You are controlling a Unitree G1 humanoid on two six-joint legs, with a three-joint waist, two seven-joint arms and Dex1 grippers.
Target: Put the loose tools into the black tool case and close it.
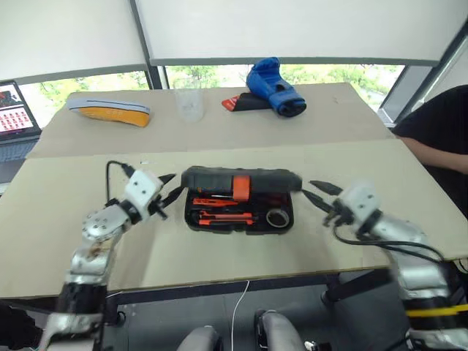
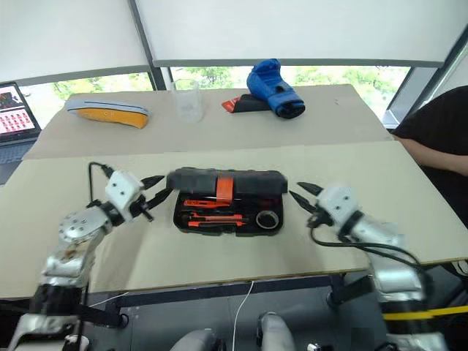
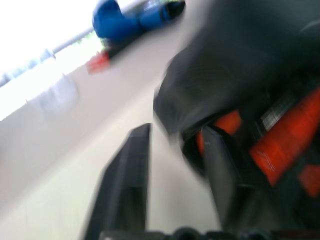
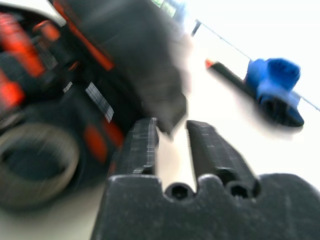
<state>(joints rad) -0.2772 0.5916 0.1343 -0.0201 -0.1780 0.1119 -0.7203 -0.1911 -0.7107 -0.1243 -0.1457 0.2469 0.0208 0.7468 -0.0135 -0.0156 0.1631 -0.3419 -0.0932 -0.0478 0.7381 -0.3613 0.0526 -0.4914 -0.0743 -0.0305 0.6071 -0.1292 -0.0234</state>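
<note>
Black plastic hinged tool case (image 1: 239, 199): middle of the pale tabletop (image 1: 219, 252), long axis running left to right, lid half raised and blurred, orange latch (image 1: 241, 186) on its front edge. Inside the tray: orange-and-black-handled tools (image 1: 219, 212) lying lengthwise, and a small pale grey-beige tape roll (image 1: 276, 217) at the right end.

Left gripper (image 1: 168, 191): at the case's 9 o'clock end, fingers parted, holding nothing.

Right gripper (image 1: 316, 191): at 3 o'clock, fingers narrowly parted, empty.

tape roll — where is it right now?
The tape roll sits inside the black tool case, at its right end, beside the orange tools, under the half-lowered lid.
</note>
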